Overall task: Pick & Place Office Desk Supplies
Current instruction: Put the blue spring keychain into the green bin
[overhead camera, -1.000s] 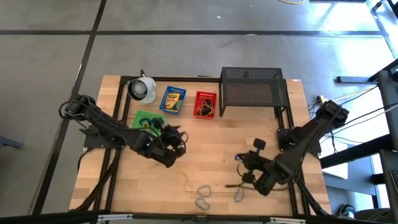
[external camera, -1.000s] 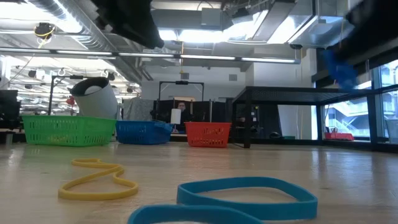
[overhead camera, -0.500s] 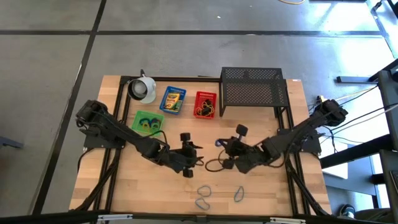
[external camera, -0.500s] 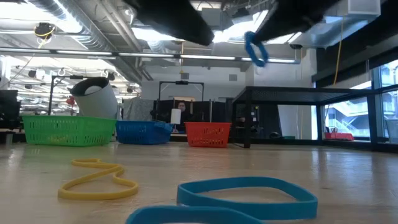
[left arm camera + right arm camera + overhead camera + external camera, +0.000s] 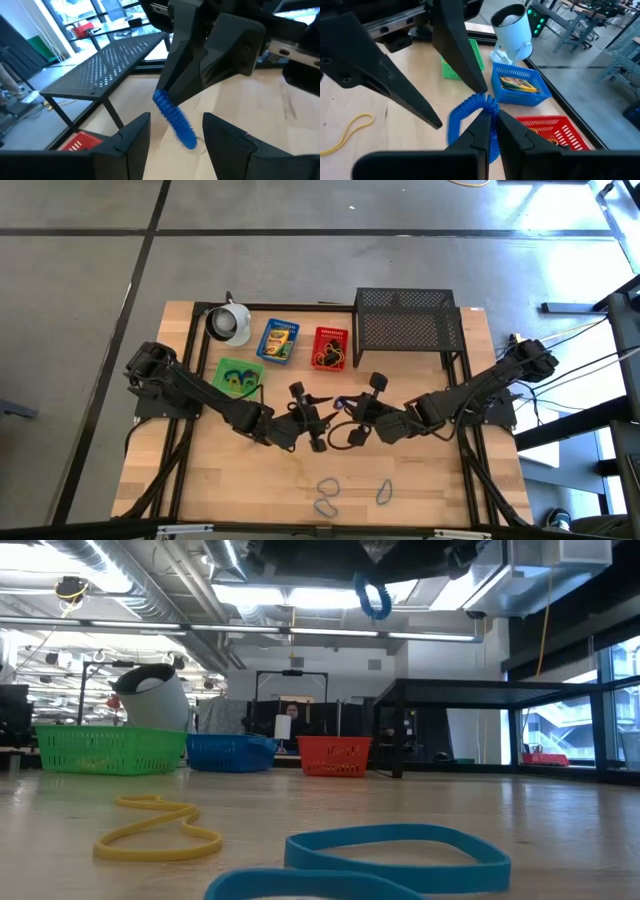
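My right gripper [image 5: 490, 125] is pinched on a small ribbed blue rubber-band loop [image 5: 470, 120], held aloft at table centre. My left gripper [image 5: 172, 130], fingers part open, has swung over from the green basket [image 5: 232, 373] at ten o'clock within the last second and now straddles the loop. I read this as a handover. Other loops [image 5: 326, 496] remain at six o'clock.

Blue rubber band [image 5: 470, 120] hanging mid-air; yellow band [image 5: 155, 830], blue bands [image 5: 326, 495] flat on tabletop.
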Motion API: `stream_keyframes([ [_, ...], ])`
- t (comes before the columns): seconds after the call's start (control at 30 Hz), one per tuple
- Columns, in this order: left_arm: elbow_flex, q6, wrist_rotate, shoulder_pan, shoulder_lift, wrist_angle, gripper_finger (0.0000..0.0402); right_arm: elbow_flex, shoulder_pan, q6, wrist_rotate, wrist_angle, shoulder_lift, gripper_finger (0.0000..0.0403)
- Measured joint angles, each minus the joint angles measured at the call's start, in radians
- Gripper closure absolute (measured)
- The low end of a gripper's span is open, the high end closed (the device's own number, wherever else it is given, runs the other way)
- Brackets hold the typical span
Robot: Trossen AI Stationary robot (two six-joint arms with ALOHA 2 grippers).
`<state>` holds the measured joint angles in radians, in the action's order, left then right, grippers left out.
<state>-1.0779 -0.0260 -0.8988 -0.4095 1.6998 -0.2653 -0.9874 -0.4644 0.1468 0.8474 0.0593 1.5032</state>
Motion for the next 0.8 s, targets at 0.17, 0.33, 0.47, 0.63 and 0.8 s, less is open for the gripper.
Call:
stream_keyframes([
  [0.17, 0.0, -0.085, 0.012, 0.011, 0.0, 0.0, 0.0226, 0.0, 0.0, 0.0, 0.0, -0.001, 0.0, 0.0378],
  [0.33, 0.0, -0.159, 0.136, 0.036, 0.0, 0.005, 0.023, 0.0, 0.0, -0.007, -0.003, -0.022, 0.0, 0.0378],
  [0.47, 0.0, -0.174, 0.165, 0.049, 0.0, 0.006, 0.0246, 0.0, 0.0, -0.01, -0.003, -0.023, 0.0, 0.0378],
  [0.63, 0.0, -0.173, 0.153, 0.05, 0.0, 0.006, 0.0294, 0.0, 0.0, -0.01, -0.003, -0.023, 0.001, 0.0378],
  [0.8, 0.0, -0.171, 0.153, 0.05, 0.0, 0.019, 0.0364, 0.0, 0.0, -0.009, -0.018, -0.023, 0.001, 0.0378],
])
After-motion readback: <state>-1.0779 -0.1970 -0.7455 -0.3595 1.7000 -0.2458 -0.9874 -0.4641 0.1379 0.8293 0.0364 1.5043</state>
